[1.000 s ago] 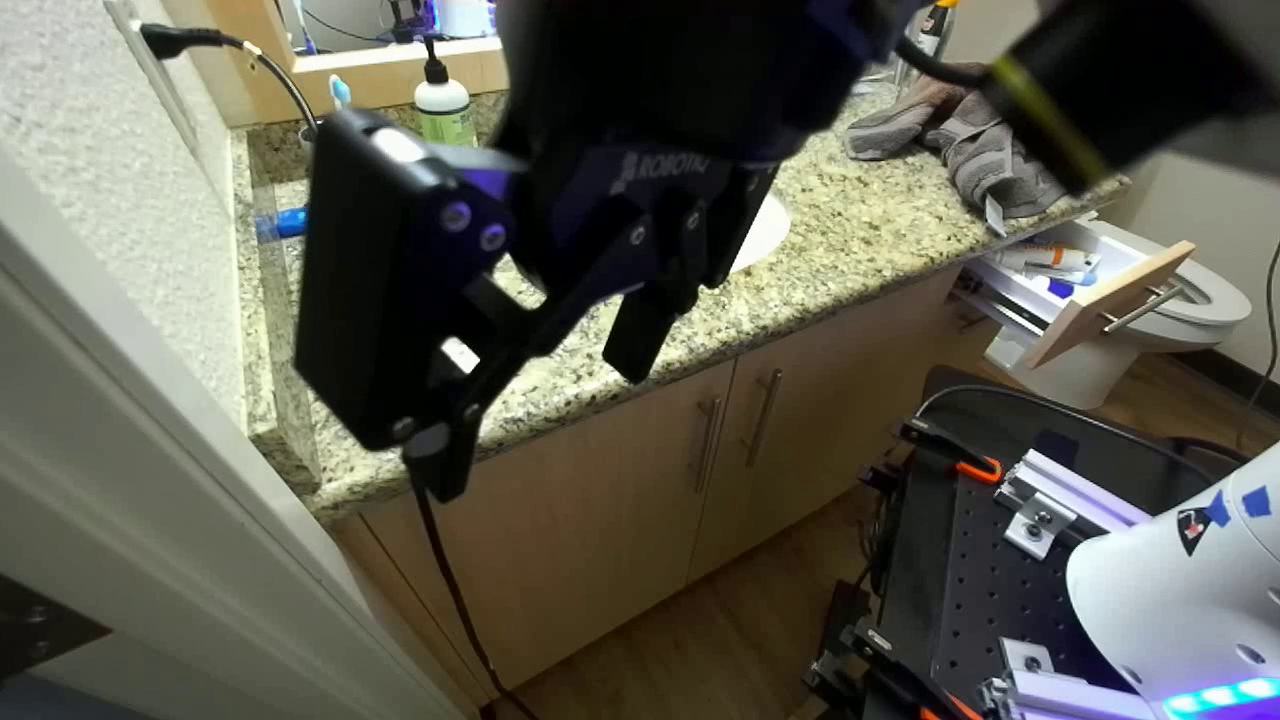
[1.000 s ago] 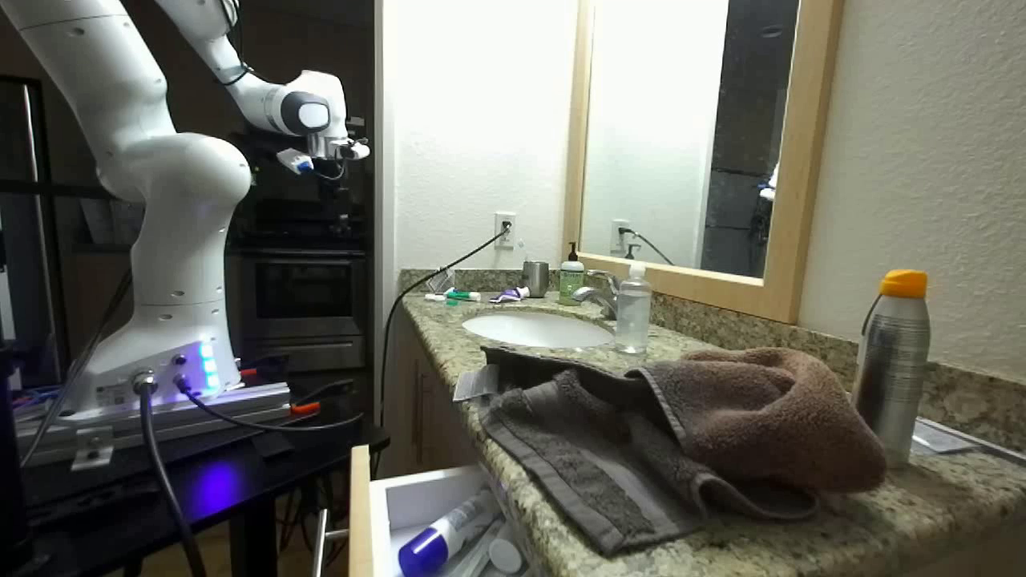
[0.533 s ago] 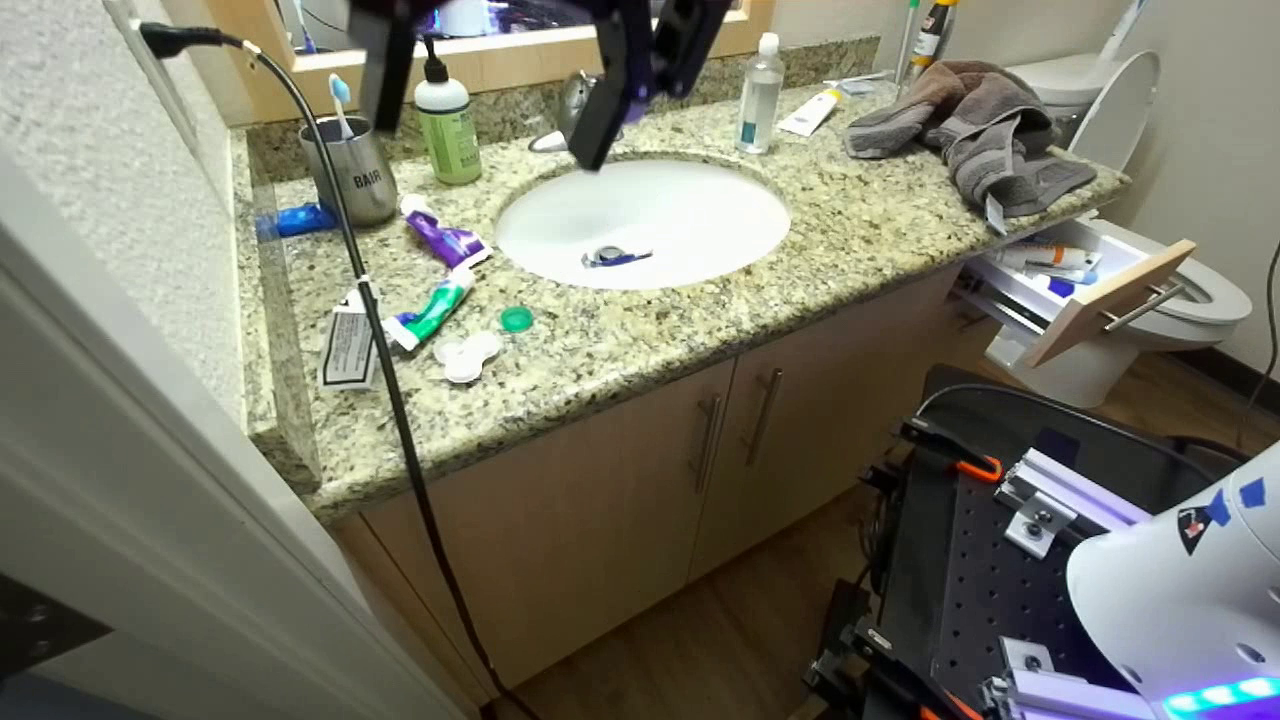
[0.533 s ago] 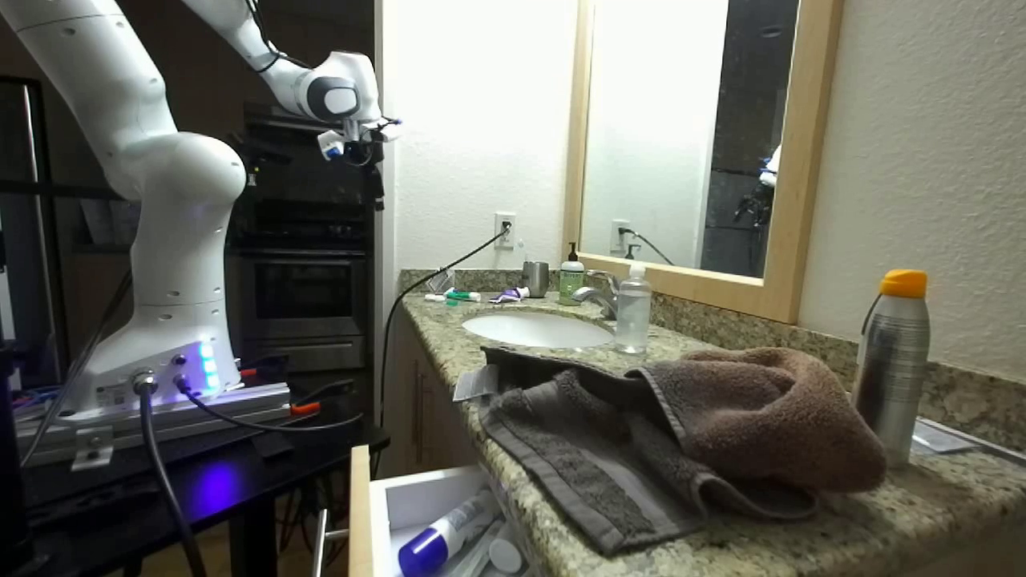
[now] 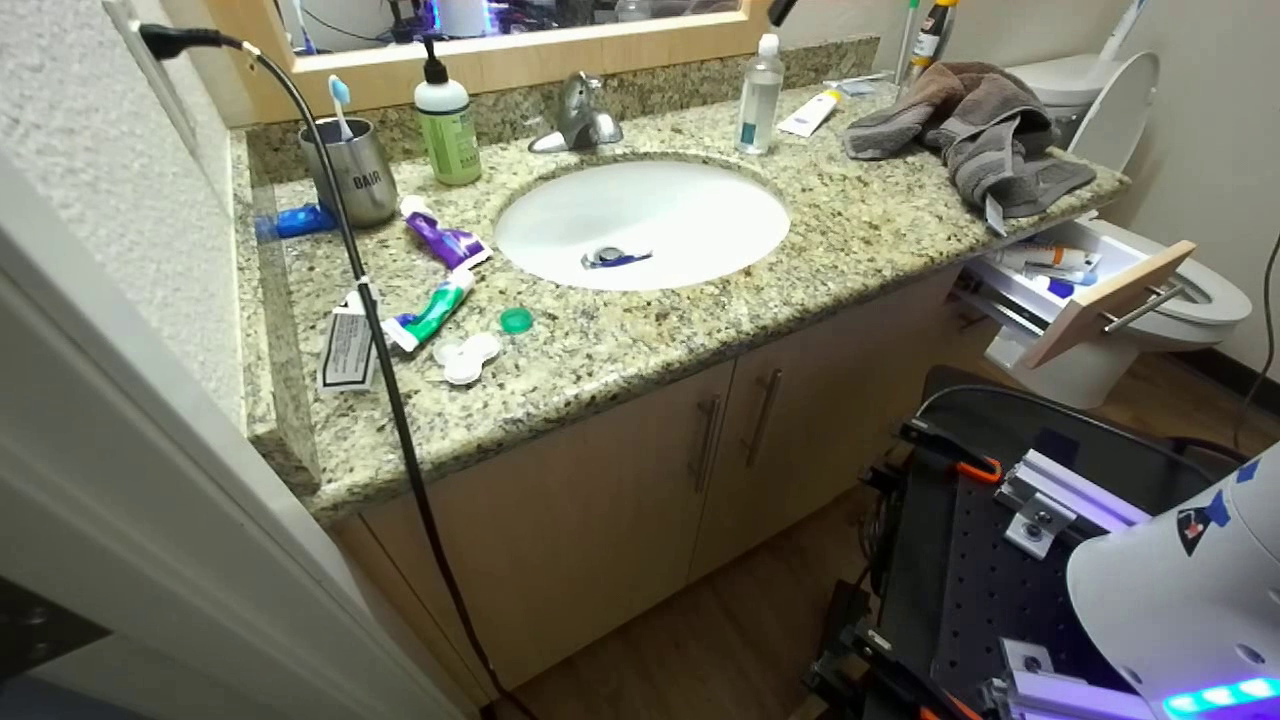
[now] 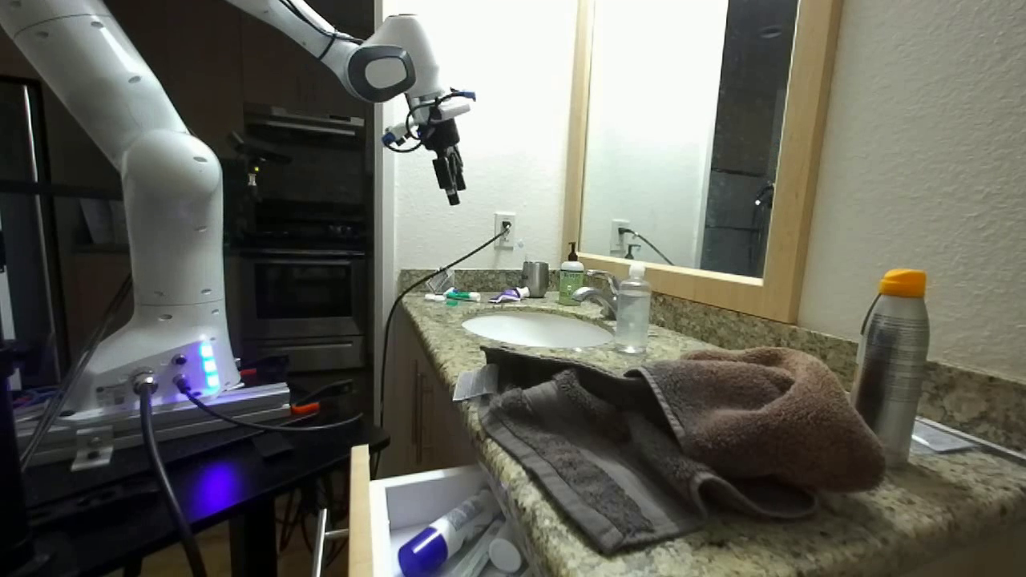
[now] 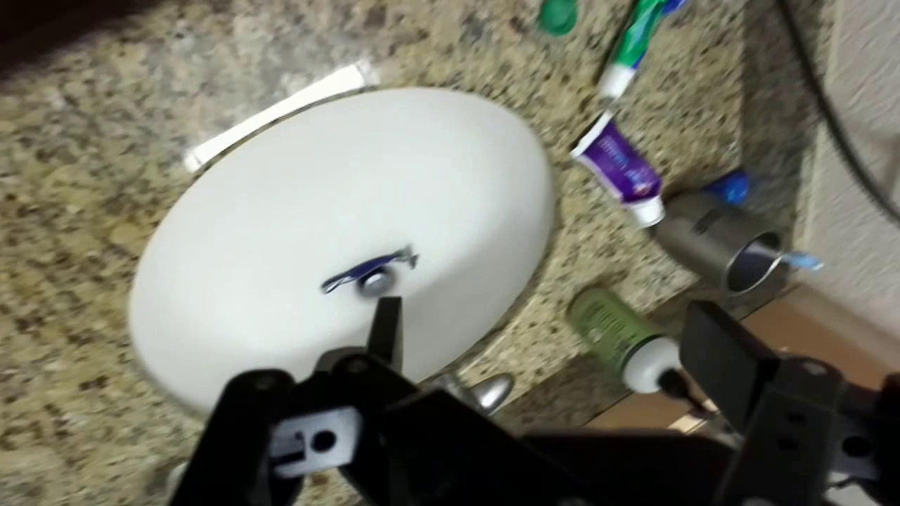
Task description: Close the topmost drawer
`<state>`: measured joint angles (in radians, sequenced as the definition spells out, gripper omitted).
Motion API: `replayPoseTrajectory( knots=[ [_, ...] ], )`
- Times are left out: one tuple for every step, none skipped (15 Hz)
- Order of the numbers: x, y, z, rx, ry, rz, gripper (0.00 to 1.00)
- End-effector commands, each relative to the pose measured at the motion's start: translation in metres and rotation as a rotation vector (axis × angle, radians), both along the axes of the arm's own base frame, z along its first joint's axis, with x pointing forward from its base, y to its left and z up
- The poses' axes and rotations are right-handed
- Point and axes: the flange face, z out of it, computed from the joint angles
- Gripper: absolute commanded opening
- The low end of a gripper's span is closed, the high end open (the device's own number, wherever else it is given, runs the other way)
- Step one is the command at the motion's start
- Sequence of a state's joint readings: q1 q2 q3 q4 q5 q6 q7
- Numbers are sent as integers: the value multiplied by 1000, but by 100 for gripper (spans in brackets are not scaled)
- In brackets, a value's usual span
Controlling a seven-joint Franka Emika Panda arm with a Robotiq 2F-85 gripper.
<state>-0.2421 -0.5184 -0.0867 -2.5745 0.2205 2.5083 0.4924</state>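
The open drawer juts out below the countertop's far right end in an exterior view (image 5: 1112, 308), with its bar handle (image 5: 1145, 309) facing out. It also shows in an exterior view at the bottom (image 6: 361, 505), pulled out, with a blue-capped tube (image 6: 445, 533) and other items inside. My gripper (image 6: 457, 196) hangs in the air, pointing down, well away from the drawer. In the wrist view my gripper (image 7: 545, 306) has its fingers wide apart and nothing between them, above the sink area. Only a dark tip shows at the top edge in an exterior view (image 5: 782, 12).
A countertop (image 5: 640, 370) holds a sink (image 5: 640, 215), faucet (image 5: 580, 120), green soap bottle (image 5: 450, 130), metal cup (image 5: 355, 175), clear bottle (image 5: 760, 95) and crumpled towel (image 5: 1000, 140). A black cable (image 5: 400, 420) hangs over the counter's left part. A spray can (image 6: 894, 369) stands behind the towel.
The gripper has moved right in an exterior view, toward the counter, and tilted downward. It has risen almost out of frame where it earlier blocked the counter. The drawer has not moved.
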Motion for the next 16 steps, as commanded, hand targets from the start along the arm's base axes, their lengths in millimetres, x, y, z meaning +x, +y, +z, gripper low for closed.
replayPoseTrajectory(
  knots=[
    [-8, -18, -2, -10, 17, -51, 100],
    [-12, -28, -3, -14, 21, -74, 100],
    [-12, -28, -2, -14, 19, -70, 100],
    [-10, -24, -2, -15, 19, -62, 100],
    [-8, -20, -2, -16, 19, -54, 100],
    [-8, -19, -2, -16, 19, -51, 100],
    [-6, -13, -3, -30, -15, -88, 100],
    [2, -18, -2, -10, -13, -158, 100],
    [9, -31, 0, 21, -15, -233, 100],
    [12, -54, -2, 46, -4, -285, 100],
    [12, -74, -3, 67, 1, -338, 100],
    [9, -104, -7, 76, 6, -394, 100],
    [0, -127, -15, 88, 11, -448, 100],
    [-6, -152, -22, 102, 18, -504, 100],
    [-18, -177, -34, 110, 25, -563, 100],
    [-32, -199, -50, 114, 30, -625, 100]
  ],
)
